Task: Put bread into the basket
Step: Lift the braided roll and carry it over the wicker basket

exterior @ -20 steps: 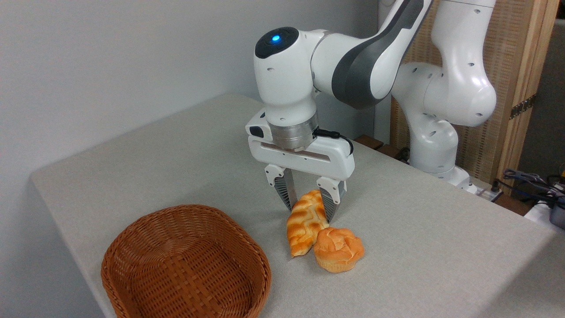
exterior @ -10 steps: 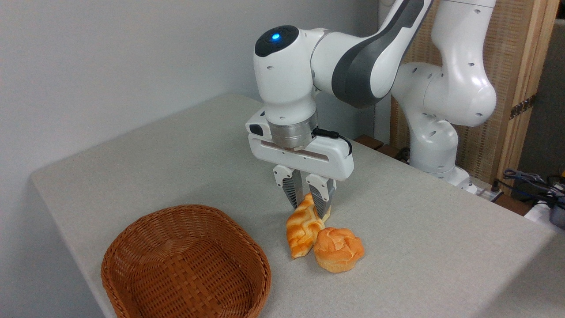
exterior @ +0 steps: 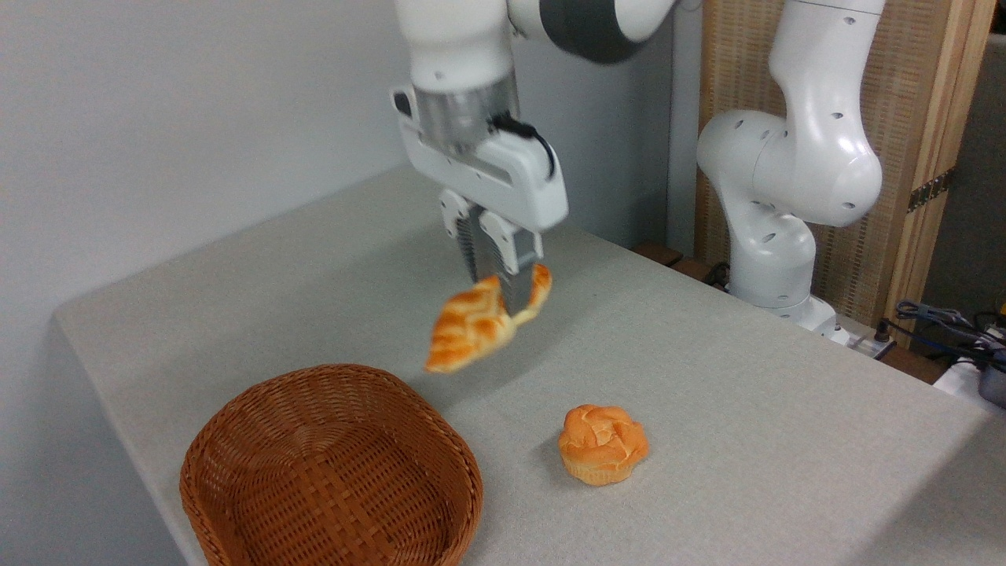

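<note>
While the pincer [exterior: 497,292] hangs well above the bench [exterior: 707,377], you can see its two fingers clamped tight on the golden-orange braided loaf with pale seams [exterior: 481,322], gripping it near its upper right end. Most of the loaf droops from the pincer down and to the left, tilted, clear of the bench surface. Below and to the left of the pincer sits the reddish-brown round-cornered woven wicker basket [exterior: 236,424], empty as far as you can see; the loaf's low tip is near the basket's far rim but, by my reading, not yet over its hollow. Below and to the right of the pincer, well apart from it, the round orange muffin-shaped bun [exterior: 603,442] rests alone on the bench.

Watch the off-centre hold: with so much loaf hanging to one side, it could swing or slip out during travel, and you may drop it short of the basket. An early release would likely land it on the rim or the bench.

The arm is cut off at the top edge, the pincer is blurred, and the basket's near edge runs out of view.
</note>
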Controlling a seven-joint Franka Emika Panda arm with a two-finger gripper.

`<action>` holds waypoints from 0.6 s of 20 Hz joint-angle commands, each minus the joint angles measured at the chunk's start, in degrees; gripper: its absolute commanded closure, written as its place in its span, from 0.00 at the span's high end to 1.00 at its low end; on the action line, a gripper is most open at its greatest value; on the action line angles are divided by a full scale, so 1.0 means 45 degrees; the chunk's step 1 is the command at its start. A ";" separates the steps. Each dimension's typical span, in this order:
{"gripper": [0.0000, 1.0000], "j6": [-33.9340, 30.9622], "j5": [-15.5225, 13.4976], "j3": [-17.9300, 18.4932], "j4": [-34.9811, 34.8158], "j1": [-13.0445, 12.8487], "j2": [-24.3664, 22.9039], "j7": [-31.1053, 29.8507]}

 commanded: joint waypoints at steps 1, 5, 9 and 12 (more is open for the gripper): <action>0.43 -0.0402 0.0012 0.0062 0.3144 -0.0043 0.2363 0.1294; 0.67 0.0200 0.0128 -0.0035 0.4948 -0.0062 0.4261 0.1374; 0.95 0.2369 0.0500 -0.0523 0.4950 -0.0043 0.5258 0.1354; 1.00 0.2955 0.1006 -0.1030 0.4950 -0.0043 0.5728 0.1296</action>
